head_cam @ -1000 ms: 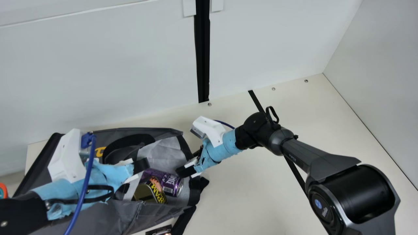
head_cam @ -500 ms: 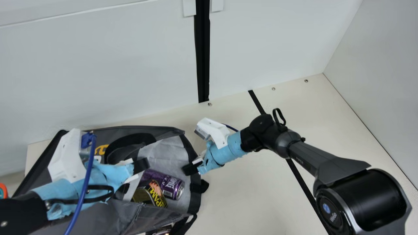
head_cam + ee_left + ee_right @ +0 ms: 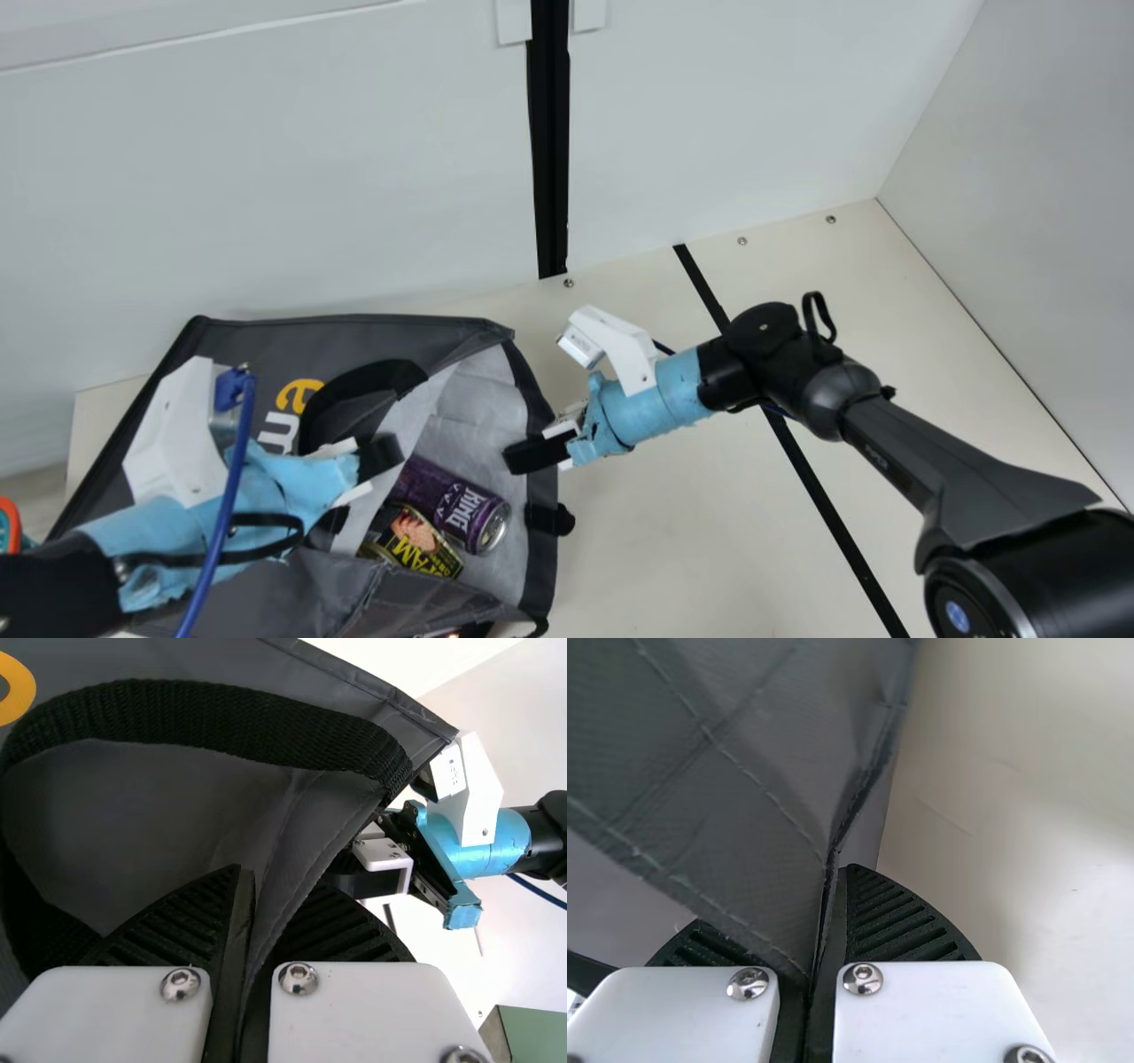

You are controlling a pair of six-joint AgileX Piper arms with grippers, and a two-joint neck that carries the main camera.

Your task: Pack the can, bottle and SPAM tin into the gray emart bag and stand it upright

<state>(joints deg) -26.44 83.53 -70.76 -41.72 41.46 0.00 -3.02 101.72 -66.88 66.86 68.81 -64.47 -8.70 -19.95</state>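
Gray bag in left hand

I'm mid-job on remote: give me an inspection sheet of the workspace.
Surface: cream table, black strip running across it.
Bag: gray emart bag, mouth open.
Packed things: purple can and SPAM tin inside, side by side.
Clutter: orange-and-teal item at main view's left edge.
Left gripper: shut on bag fabric.
Right gripper: shut on the bag's edge.
Cables: blue cable along the left arm.
Surroundings: pale walls, black upright strip.
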